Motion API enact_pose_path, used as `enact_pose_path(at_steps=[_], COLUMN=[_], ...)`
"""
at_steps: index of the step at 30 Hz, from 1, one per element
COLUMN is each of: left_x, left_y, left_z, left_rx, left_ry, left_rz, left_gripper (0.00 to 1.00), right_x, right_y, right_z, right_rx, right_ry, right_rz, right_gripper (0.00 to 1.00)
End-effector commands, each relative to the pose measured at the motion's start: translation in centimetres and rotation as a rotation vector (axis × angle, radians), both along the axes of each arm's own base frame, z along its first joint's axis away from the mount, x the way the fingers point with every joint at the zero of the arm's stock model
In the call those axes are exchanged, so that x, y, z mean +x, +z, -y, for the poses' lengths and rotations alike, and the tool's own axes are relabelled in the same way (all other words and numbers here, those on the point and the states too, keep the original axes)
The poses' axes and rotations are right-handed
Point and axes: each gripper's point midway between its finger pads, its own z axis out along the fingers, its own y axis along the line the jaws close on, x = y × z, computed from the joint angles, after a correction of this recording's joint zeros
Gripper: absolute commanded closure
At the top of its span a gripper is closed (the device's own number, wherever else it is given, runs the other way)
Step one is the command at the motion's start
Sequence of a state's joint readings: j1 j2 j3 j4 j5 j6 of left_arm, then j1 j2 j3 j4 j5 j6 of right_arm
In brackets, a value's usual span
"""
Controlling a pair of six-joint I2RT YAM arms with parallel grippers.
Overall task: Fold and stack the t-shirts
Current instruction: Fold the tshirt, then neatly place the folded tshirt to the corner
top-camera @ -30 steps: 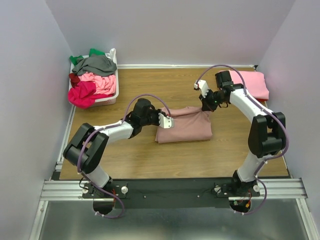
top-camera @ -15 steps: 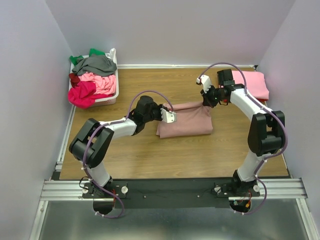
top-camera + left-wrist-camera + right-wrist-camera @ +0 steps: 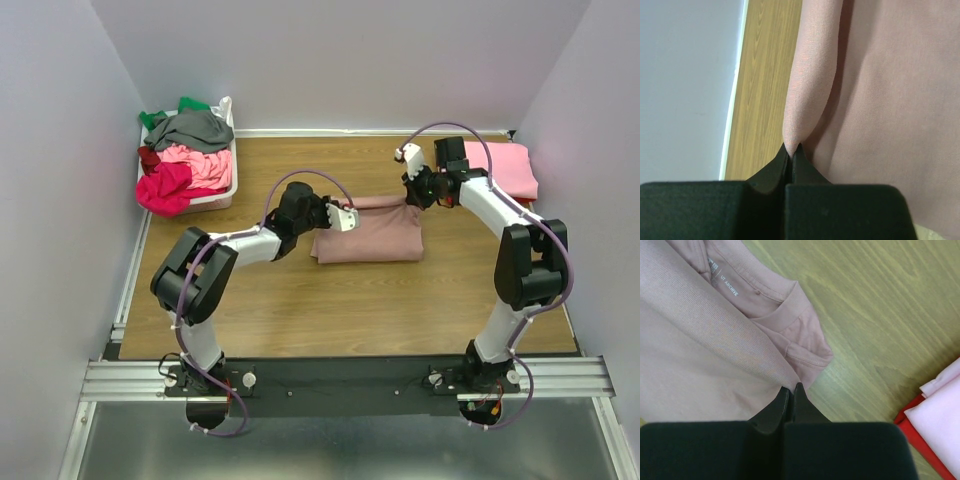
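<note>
Top external view sets the dusty-pink t-shirt [image 3: 370,238] mid-way across the wooden surface [image 3: 300,300]. It is folded into a band whose long axis runs left to right between the two arms. The left end effector [image 3: 338,218] meets its far left corner and the right end effector [image 3: 413,197] its far right corner. From above, the wrists cover both pinches.

Each wrist view supplies what is missing. On the left, the fingers [image 3: 772,172] are pressed fully together on a thin raised ridge of cloth, with the surface's edge and the wall alongside. On the right, the fingers [image 3: 772,412] are likewise clamped on the fold edge just beside the collar [image 3: 777,300]. A neck label [image 3: 725,285] there reads UT ARCHIVE, so the neck lies at the right arm's end of the band.

Only the overhead camera shows the white basket [image 3: 225,192] at the far left corner, heaped with other tees [image 3: 185,160] in grey, green, pink and red. A folded stack [image 3: 505,165], bright pink over red, sits at the far right. The right wrist view cuts it off at the frame edge.
</note>
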State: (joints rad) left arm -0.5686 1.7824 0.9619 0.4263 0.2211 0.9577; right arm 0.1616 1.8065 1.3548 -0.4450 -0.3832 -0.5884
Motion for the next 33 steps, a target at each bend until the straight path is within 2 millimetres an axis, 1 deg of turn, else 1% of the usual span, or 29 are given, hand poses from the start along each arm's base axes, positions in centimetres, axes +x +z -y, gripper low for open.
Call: enact_pose_path(at_steps=[1, 2, 4, 5, 6, 7, 8, 9, 10, 11, 13, 14, 15, 17, 18, 19, 20, 21, 22, 23, 24, 25, 26, 28, 29, 30, 31, 32, 33], left_x=[1.8, 2.4, 2.7, 3.5, 4.0, 4.7, 6.6, 7.6, 8.6, 10.0, 10.9, 11.6, 11.8, 11.4, 11.1, 10.8, 9.9, 9.4, 8.7, 7.4, 6.6, 5.7, 3.9, 2.1, 0.7, -0.6, -1.9, -2.8, -4.0], left_y=[0.6, 1.1, 0.9, 1.0, 1.3, 1.7, 2.6, 3.2, 4.2, 5.7, 7.4, 9.7, 10.8, 14.0, 14.8, 15.4, 16.7, 16.4, 15.7, 16.2, 16.1, 15.9, 15.4, 15.0, 16.2, 14.4, 15.6, 15.3, 13.3], left_z=[0.0, 0.1, 0.3, 0.4, 0.4, 0.3, -0.4, -0.8, -1.0, -1.3, -1.7, -3.0, -3.8, -5.5, -6.9, -7.4, -7.7, -6.9, -7.2, -6.0, -5.8, -5.5, -5.5, -5.4, -5.7, -5.7, -6.1, -6.4, -6.8], left_rx=[-0.019, -0.025, -0.021, -0.033, -0.05, -0.069, -0.127, -0.158, -0.2, -0.229, -0.31, -0.363, -0.421, -0.523, -0.556, -0.579, -0.611, -0.619, -0.595, -0.623, -0.622, -0.631, -0.639, -0.645, -0.668, -0.653, -0.677, -0.681, -0.658], left_ry=[0.053, 0.067, 0.076, 0.106, 0.133, 0.18, 0.322, 0.391, 0.449, 0.522, 0.6, 0.703, 0.763, 0.857, 0.92, 0.931, 0.918, 0.853, 0.836, 0.735, 0.697, 0.673, 0.644, 0.606, 0.575, 0.563, 0.541, 0.535, 0.541], left_rz=[0.025, 0.032, 0.015, 0.008, 0.004, 0.003, 0.003, -0.001, 0.008, 0.019, 0.013, 0.059, 0.065, 0.109, 0.123, 0.115, 0.079, 0.024, -0.037, -0.113, -0.155, -0.196, -0.251, -0.294, -0.293, -0.34, -0.329, -0.341, -0.374], left_gripper=[1.0, 1.0, 1.0, 1.0, 0.99, 0.73, 0.53, 0.21, 0.17, 0.16, 0.14, 0.11, 0.04, 0.02, 0.02, 0.02, 0.02, 0.02, 0.01, 0.03, 0.08, 0.09, 0.09, 0.15, 0.16, 0.17, 0.17, 0.17, 0.17], right_x=[1.6, 1.9, 2.3, 3.0, 3.5, 4.1, 5.4, 6.1, 6.7, 8.3, 9.6, 10.4, 10.5, 10.2, 9.5, 9.0, 8.5, 7.2, 5.7, 3.8, 2.6, 1.5, -0.3, -1.5, -2.0, -2.8, -3.1, -3.3, -3.5], right_y=[-0.6, -0.7, -0.7, -0.8, -0.9, -0.9, -0.8, -0.8, -0.6, 0.6, 0.6, 1.7, 1.6, 2.6, 2.0, 2.1, 3.1, 2.5, 1.7, 1.9, 1.6, 1.1, -0.3, -1.7, -2.3, -3.5, -3.9, -4.4, -4.9], right_z=[0.8, 1.0, 1.1, 1.4, 1.7, 2.0, 2.7, 3.1, 3.5, 4.7, 6.7, 8.3, 8.4, 9.0, 8.6, 8.3, 8.2, 7.0, 6.0, 4.2, 3.5, 2.7, 1.9, 1.3, 1.1, 0.7, 0.6, 0.4, 0.1], right_rx=[-0.011, -0.012, -0.015, -0.016, -0.017, -0.018, -0.024, -0.022, -0.021, -0.01, -0.029, -0.044, -0.04, 0.001, 0.023, 0.043, 0.07, 0.107, 0.137, 0.215, 0.25, 0.283, 0.318, 0.352, 0.368, 0.395, 0.408, 0.423, 0.443], right_ry=[-0.072, -0.087, -0.104, -0.136, -0.167, -0.2, -0.282, -0.325, -0.368, -0.496, -0.664, -0.779, -0.789, -0.8, -0.779, -0.757, -0.737, -0.664, -0.594, -0.473, -0.436, -0.405, -0.397, -0.409, -0.419, -0.431, -0.435, -0.453, -0.473], right_rz=[0.026, 0.032, 0.04, 0.055, 0.065, 0.08, 0.117, 0.134, 0.152, 0.21, 0.239, 0.28, 0.278, 0.279, 0.25, 0.238, 0.236, 0.173, 0.108, 0.032, -0.012, -0.057, -0.153, -0.244, -0.282, -0.349, -0.374, -0.405, -0.441], right_gripper=[1.0, 1.0, 1.0, 0.99, 0.94, 0.88, 0.65, 0.6, 0.57, 0.5, 0.46, 0.42, 0.41, 0.41, 0.4, 0.37, 0.32, 0.29, 0.23, 0.14, 0.11, 0.08, 0.07, 0.07, 0.07, 0.07, 0.07, 0.07, 0.08])
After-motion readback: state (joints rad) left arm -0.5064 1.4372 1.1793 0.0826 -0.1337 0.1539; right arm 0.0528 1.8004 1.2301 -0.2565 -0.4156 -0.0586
